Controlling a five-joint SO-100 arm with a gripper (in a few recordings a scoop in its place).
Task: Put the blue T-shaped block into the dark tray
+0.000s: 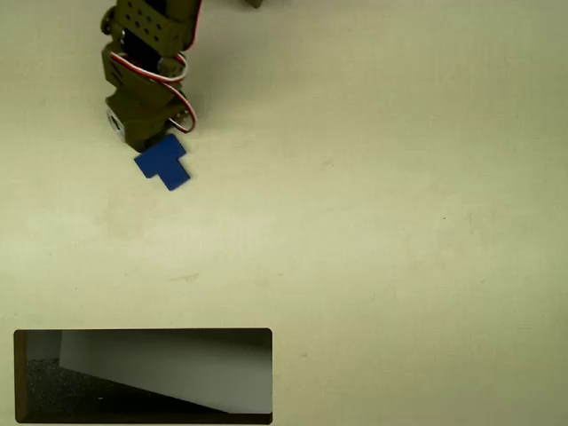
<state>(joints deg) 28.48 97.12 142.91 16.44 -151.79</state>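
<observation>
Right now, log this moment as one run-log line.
arm: over upper left of table | tool: above blue block, grip unclear | dark tray: bottom left, no block in it | step: block not yet in tray

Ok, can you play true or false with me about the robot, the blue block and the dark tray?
1. The blue T-shaped block lies inside the dark tray. False: it lies on the pale table, far from the tray.
2. The tray sits at the bottom left of the overhead view. True.
3. The arm's end effector is right by the block. True.
4. The block is red. False: it is blue.
5. A pale grey slanted panel shows inside the tray. True.
</observation>
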